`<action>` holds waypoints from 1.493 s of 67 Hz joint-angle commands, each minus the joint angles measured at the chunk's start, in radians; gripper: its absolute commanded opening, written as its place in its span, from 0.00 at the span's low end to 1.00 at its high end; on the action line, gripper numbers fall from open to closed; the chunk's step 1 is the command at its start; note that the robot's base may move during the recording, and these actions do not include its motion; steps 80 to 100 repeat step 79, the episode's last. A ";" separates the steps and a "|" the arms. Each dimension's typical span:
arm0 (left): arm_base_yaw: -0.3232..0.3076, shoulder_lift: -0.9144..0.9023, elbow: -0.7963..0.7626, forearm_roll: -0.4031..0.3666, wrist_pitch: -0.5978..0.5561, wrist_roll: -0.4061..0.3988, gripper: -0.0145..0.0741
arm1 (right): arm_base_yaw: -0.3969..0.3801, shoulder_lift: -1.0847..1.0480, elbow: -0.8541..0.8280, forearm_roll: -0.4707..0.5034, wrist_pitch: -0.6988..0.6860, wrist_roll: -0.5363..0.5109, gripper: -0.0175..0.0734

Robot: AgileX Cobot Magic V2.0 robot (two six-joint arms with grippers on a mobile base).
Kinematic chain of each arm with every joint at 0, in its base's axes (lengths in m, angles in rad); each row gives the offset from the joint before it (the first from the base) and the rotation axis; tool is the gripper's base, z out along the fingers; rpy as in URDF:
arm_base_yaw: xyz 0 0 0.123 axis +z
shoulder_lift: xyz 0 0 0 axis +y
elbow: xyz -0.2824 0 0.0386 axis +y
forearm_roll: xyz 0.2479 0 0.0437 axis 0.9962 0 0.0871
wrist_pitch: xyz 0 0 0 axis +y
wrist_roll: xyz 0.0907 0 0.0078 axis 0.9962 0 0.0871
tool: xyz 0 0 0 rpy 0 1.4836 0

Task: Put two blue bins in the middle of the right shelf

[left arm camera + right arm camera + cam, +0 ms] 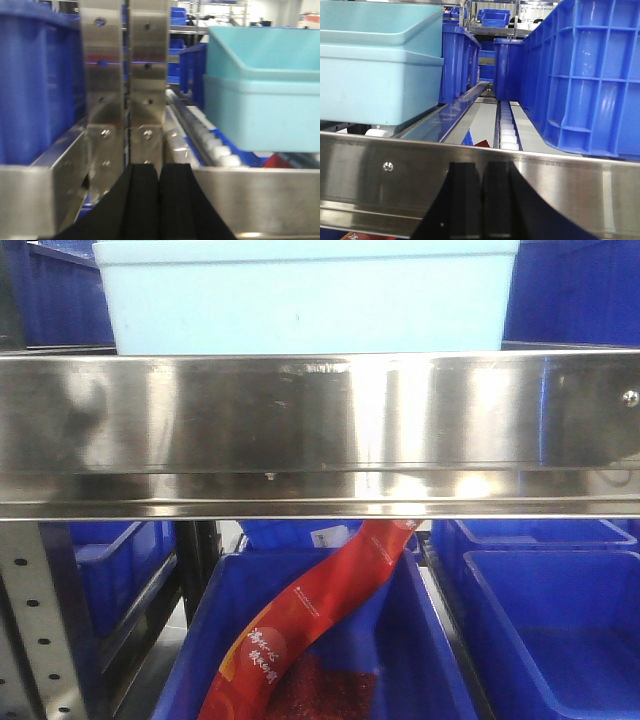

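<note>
Your left gripper (159, 200) has two matte black fingers, flat and flaring wider toward 6 o'clock. Your right gripper (481, 200) looks identical: black, unmarked.

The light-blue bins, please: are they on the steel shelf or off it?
On it. The light-blue bins, nested together, sit behind the shelf's front rail; neither end effector holds them.

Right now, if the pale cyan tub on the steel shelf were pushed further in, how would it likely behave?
The pale cyan tub looks like stiff moulded plastic, so it probably keeps its shape. It seems to rest on white rollers, so it would likely glide easily. Its contents are hidden, so its weight is uncertain.
</note>
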 commanded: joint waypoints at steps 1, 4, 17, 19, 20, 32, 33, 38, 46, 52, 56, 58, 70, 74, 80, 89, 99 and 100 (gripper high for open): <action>0.023 -0.043 0.045 -0.010 -0.022 0.009 0.04 | -0.006 -0.003 0.002 0.002 -0.022 -0.006 0.01; 0.023 -0.043 0.065 -0.010 -0.027 0.009 0.04 | -0.006 -0.003 0.002 0.002 -0.022 -0.006 0.01; 0.004 -0.043 0.121 0.011 -0.129 0.007 0.04 | -0.006 -0.003 0.002 0.002 -0.022 -0.006 0.01; 0.002 -0.043 0.121 0.019 -0.129 0.007 0.04 | -0.006 -0.003 0.002 0.002 -0.022 -0.006 0.01; 0.001 -0.043 0.121 0.021 -0.129 0.007 0.04 | -0.006 -0.003 0.002 0.002 -0.022 -0.006 0.01; -0.001 -0.043 0.121 0.024 -0.129 -0.009 0.04 | -0.006 -0.003 0.002 0.002 -0.022 -0.006 0.01; -0.001 -0.043 0.121 0.024 -0.129 -0.009 0.04 | -0.006 -0.003 0.002 0.002 -0.022 -0.006 0.01; -0.001 -0.043 0.121 0.024 -0.129 -0.009 0.04 | -0.006 -0.003 0.002 0.002 -0.022 -0.006 0.01; -0.001 -0.043 0.121 0.024 -0.129 -0.009 0.04 | -0.006 -0.003 0.002 0.002 -0.022 -0.006 0.01; -0.001 -0.043 0.121 0.024 -0.129 -0.009 0.04 | -0.006 -0.003 0.002 0.002 -0.022 -0.006 0.01; -0.001 -0.043 0.121 0.024 -0.129 -0.009 0.04 | -0.006 -0.003 0.002 0.002 -0.022 -0.006 0.01; -0.001 -0.043 0.121 0.024 -0.129 -0.009 0.04 | -0.006 -0.003 0.002 0.002 -0.022 -0.006 0.01; -0.001 -0.043 0.121 0.024 -0.129 -0.009 0.04 | -0.006 -0.003 0.002 0.002 -0.022 -0.006 0.01; -0.001 -0.043 0.121 0.024 -0.129 -0.009 0.04 | -0.006 -0.003 0.002 0.002 -0.022 -0.006 0.01; -0.001 -0.043 0.121 0.024 -0.129 -0.009 0.04 | -0.006 -0.003 0.002 0.002 -0.022 -0.006 0.01; -0.001 -0.043 0.121 0.024 -0.129 -0.009 0.04 | -0.006 -0.003 0.002 0.002 -0.022 -0.006 0.01; -0.001 -0.043 0.121 0.024 -0.129 -0.009 0.04 | -0.006 -0.003 0.002 0.002 -0.022 -0.006 0.01; -0.001 -0.043 0.121 0.024 -0.129 -0.009 0.04 | -0.006 -0.003 0.002 0.002 -0.022 -0.006 0.01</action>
